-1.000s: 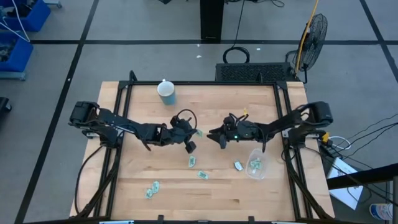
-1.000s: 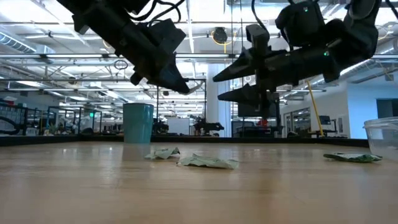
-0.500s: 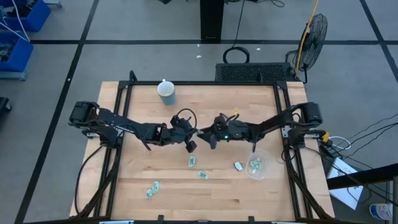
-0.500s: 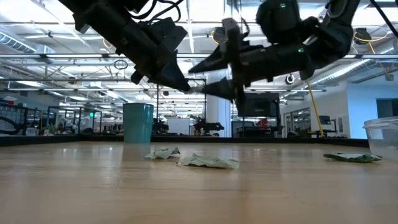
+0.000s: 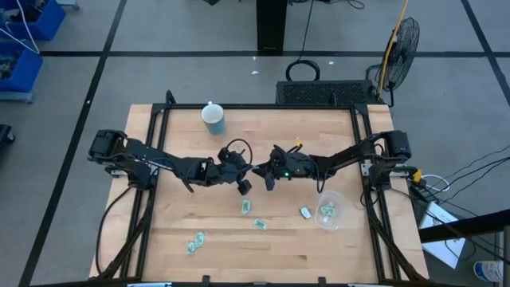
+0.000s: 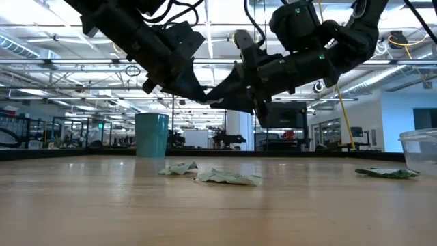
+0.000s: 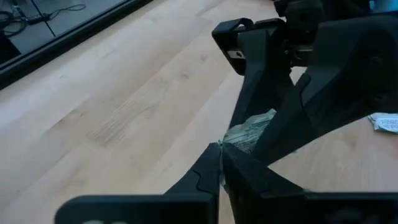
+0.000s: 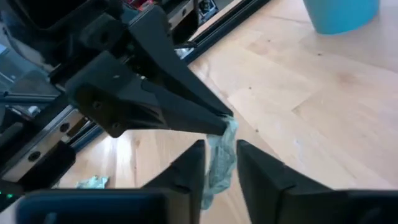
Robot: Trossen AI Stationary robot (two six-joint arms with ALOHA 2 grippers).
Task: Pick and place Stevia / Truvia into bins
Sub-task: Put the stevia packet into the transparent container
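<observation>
A crumpled pale green Stevia sachet [image 8: 221,155] hangs in mid-air above the table's middle, between both grippers. My left gripper [image 5: 250,170] is shut on it, reaching in from the left. My right gripper [image 5: 261,171] comes from the right, its fingers closed on either side of the same sachet. Other sachets lie flat on the wood: one [image 5: 246,206], a second [image 5: 260,224] and a third [image 5: 194,242]. The clear bin [image 5: 329,211] stands upright near the right edge with sachets inside. My left gripper pinches the sachet's upper end [image 7: 231,140] between its two fingertips, coming level from the table's left. The sachet is lifted clear of the table. My right gripper pinches the sachet's free lower part [image 8: 219,167] between its two fingers [image 8: 189,171], coming level from the table's right. The sachet fills the gap between them and sits clear of the table.
A light blue cup [image 5: 213,118] stands at the far side, left of centre. One more sachet [image 5: 305,212] lies beside the bin. In the low view, sachets [image 6: 229,178] lie on the wood below the grippers. Black frame rails run along both table sides.
My right gripper has travelled toward the table's left until it met my left gripper, and its fingers have closed from wide apart onto the hanging sachet. The sachet has stayed in place.
</observation>
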